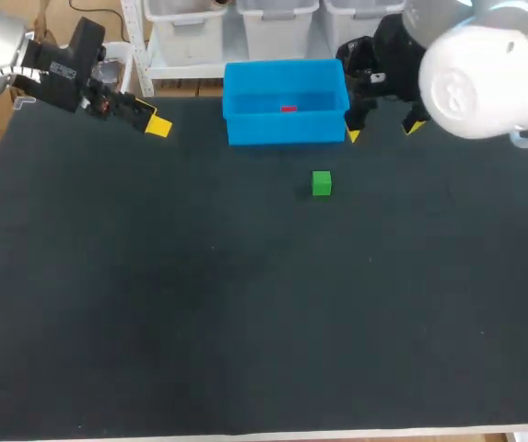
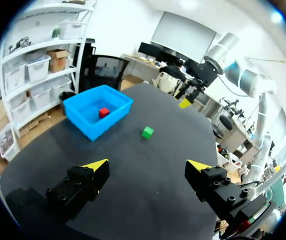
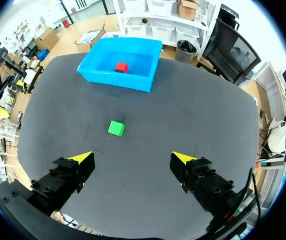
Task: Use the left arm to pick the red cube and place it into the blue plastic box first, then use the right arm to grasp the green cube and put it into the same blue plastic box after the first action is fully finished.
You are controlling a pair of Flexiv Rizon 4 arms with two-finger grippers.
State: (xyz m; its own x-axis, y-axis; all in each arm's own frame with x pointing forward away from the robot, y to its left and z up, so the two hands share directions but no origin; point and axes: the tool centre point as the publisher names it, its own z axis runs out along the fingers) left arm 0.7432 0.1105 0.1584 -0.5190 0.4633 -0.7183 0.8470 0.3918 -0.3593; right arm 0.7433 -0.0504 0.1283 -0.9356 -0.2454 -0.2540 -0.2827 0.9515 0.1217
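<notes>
Red cube (image 1: pixel 288 109): in blue box (image 1: pixel 286 69), step 1 looks done | green cube (image 1: pixel 322 183): on worktop (image 1: pixel 153 295), 5 o'clock of box, 8 o'clock of R claw (image 1: pixel 383 131), far nearer it than L claw (image 2: pixel 148 165) | both claws apart, empty

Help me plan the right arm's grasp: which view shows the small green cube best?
The right wrist view: the small green cube sits ahead of the right gripper, jaws open, top and side faces visible. The head view shows it small, before the blue plastic box; the left wrist view, farther off.
</notes>
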